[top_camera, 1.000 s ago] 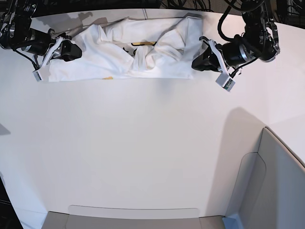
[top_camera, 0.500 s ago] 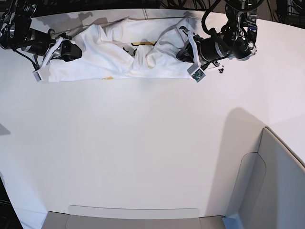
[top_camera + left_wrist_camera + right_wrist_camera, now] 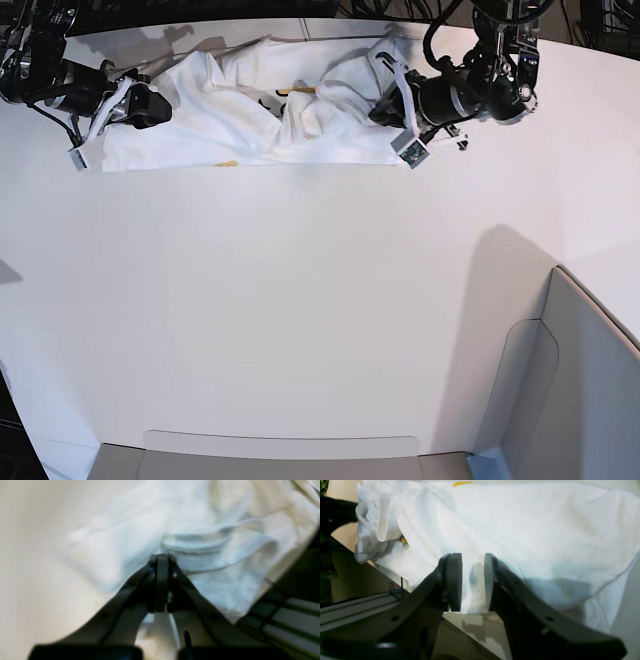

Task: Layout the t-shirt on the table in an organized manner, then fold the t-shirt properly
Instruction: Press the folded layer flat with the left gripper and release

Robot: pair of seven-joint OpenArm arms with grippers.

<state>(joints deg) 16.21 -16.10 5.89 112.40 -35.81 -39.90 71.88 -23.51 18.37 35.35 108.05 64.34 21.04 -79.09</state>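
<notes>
Between the closed left tool (image 3: 162, 558) and parted right tool (image 3: 472, 580) lies the t-shirt (image 3: 250, 125).

White t-shirt (image 3: 250, 120) (yellow print).

Both arms are mostly black with some silver metal rings at the joints, and black cables loop off the left arm (image 3: 480, 85) and the right arm (image 3: 50, 85). Each one has a small white bracket sticking out near the wrist, the left one with a little dark square on its end. The left gripper (image 3: 162, 562) has 2 matte black fingers that taper to thin tips. The right gripper (image 3: 472, 580) has dark grey fingers with flat, rounded pads (image 3: 453, 580) and small holes along the sides.
</notes>
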